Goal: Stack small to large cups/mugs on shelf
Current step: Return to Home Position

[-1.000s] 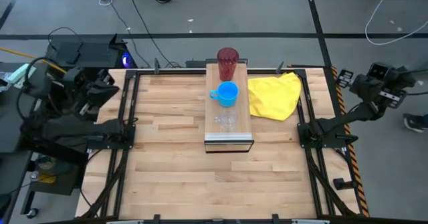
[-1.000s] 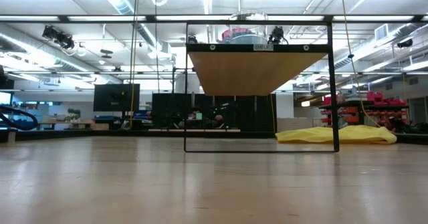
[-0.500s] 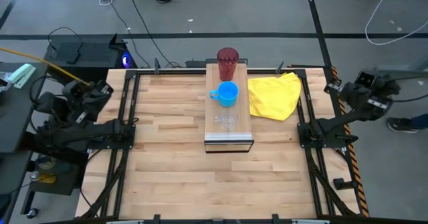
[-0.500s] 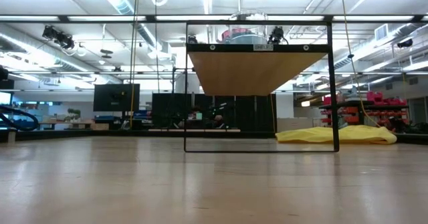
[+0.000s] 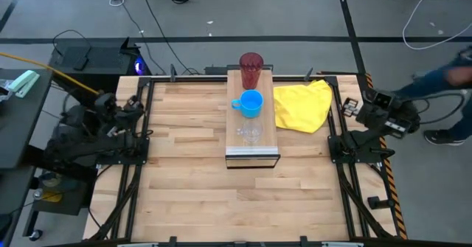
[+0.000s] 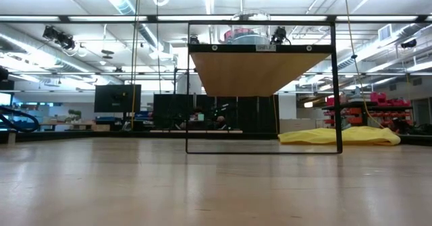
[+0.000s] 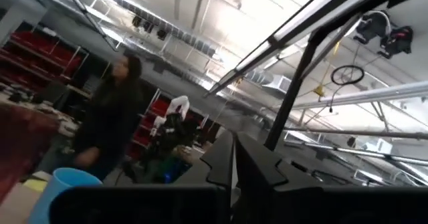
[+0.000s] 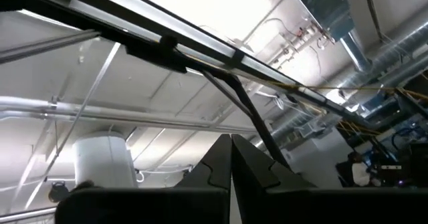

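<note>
Three shelved cups (image 5: 251,103), between left claw (image 5: 134,103), right claw (image 5: 351,108)

On the table (image 5: 184,181), toward 12 o'clock: shelf (image 5: 252,151), running 12 to 6. Upright in a row along it: glass (image 5: 251,133) at the 6 o'clock end, mug (image 5: 252,103) in the middle with handle to 9 o'clock, tumbler (image 5: 251,68) at the 12 o'clock end. Just beside, at 3 o'clock: cloth (image 5: 302,105). Off the table: left arm (image 5: 88,135) at 9 o'clock, right arm (image 5: 372,133) at 3 o'clock. Beyond that, blurred: person (image 5: 450,85).
</note>
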`<move>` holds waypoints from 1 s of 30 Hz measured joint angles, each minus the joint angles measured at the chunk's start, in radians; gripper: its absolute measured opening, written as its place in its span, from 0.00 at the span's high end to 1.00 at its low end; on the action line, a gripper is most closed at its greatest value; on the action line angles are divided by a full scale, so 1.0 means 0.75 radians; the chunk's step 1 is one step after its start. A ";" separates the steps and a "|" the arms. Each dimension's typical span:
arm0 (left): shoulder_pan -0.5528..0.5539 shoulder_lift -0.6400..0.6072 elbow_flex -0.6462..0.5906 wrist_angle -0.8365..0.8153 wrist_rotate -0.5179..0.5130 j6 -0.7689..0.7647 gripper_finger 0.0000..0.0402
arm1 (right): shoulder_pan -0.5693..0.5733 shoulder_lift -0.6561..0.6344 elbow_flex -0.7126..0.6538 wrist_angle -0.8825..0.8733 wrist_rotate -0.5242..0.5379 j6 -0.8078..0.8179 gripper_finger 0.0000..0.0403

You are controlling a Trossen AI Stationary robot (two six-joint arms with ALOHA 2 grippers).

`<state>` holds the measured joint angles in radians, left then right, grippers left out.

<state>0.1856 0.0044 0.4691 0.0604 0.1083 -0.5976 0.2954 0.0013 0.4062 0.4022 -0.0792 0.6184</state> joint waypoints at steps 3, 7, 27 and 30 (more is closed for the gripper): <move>0.001 -0.001 -0.102 0.189 0.016 -0.020 0.92 | 0.000 0.000 -0.084 0.054 0.000 0.035 0.96; 0.001 0.002 -0.230 0.282 0.033 -0.059 0.91 | 0.000 -0.001 -0.185 0.143 0.016 0.077 0.96; 0.000 0.000 -0.462 0.452 0.031 -0.119 0.91 | 0.000 -0.001 -0.533 0.486 0.049 0.127 0.96; 0.000 0.000 -0.462 0.405 0.031 -0.116 0.91 | 0.000 -0.001 -0.532 0.438 0.049 0.114 0.96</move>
<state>0.1856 0.0044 0.1226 0.3645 0.1318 -0.6846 0.2951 0.0010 0.0071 0.7309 -0.0425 0.7042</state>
